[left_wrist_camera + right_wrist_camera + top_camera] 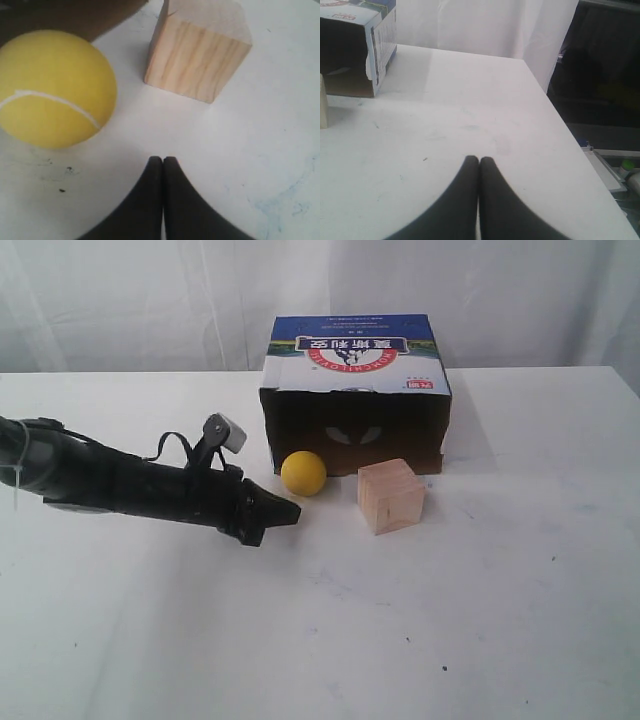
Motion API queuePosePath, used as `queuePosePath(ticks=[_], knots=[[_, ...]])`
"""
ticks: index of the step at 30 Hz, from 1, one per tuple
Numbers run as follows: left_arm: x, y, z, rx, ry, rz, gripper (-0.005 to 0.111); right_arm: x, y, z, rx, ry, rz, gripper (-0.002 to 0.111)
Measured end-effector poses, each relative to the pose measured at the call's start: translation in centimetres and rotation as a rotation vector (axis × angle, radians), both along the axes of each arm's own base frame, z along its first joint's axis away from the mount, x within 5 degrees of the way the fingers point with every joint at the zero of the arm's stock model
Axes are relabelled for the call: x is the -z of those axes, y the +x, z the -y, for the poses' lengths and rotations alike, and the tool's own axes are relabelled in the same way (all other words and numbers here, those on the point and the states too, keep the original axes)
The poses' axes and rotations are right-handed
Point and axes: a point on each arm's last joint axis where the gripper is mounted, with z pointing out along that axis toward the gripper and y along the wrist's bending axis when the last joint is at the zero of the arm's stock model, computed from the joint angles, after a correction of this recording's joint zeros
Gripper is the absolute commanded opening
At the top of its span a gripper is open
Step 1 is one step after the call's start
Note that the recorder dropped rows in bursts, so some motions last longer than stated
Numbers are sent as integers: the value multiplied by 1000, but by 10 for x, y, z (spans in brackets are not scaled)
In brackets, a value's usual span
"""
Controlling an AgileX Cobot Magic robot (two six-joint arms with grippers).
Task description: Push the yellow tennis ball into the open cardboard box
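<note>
The yellow tennis ball (pixel 303 473) (pixel 52 87) rests on the white table just in front of the open cardboard box (pixel 356 390), at the left part of its dark opening. My left gripper (pixel 290 511) (pixel 163 160) is shut with nothing in it, low over the table, a short way in front of the ball and apart from it. The box's corner (pixel 355 47) shows in the right wrist view. My right gripper (pixel 479 160) is shut and empty over bare table; its arm does not show in the exterior view.
A pale wooden cube (pixel 390 496) (pixel 199 50) stands right of the ball, in front of the box's opening. The white table (pixel 450 620) ends at a right edge (pixel 580 150). A white curtain hangs behind.
</note>
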Motion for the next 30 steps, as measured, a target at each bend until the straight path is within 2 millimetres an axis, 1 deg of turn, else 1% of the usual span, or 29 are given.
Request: queuePosePath(ticks=[3, 7, 12, 14, 16, 18, 21, 24, 28, 30], knots=[[8, 2, 0, -35, -18, -30, 0, 0, 0, 0, 0, 0, 0, 0], [15, 9, 4, -31, -51, -37, 0, 0, 0, 0, 0, 0, 0, 0], [15, 25, 18, -4, -76, 9, 0, 0, 0, 0, 0, 0, 0, 0], [15, 37, 26, 5, -90, 43, 0, 0, 0, 0, 0, 0, 0, 0], [9, 51, 37, 19, -110, 99, 0, 0, 0, 0, 0, 0, 0, 0], [-3, 66, 41, 21, -132, 164, 0, 0, 0, 0, 0, 0, 0, 0], [-16, 75, 35, 63, -168, 195, 0, 0, 0, 0, 0, 0, 0, 0], [-26, 75, 27, 103, -165, 165, 0, 0, 0, 0, 0, 0, 0, 0], [-44, 77, 13, 64, -167, 126, 0, 0, 0, 0, 0, 0, 0, 0], [-44, 73, 9, 71, -175, 100, 0, 0, 0, 0, 0, 0, 0, 0]])
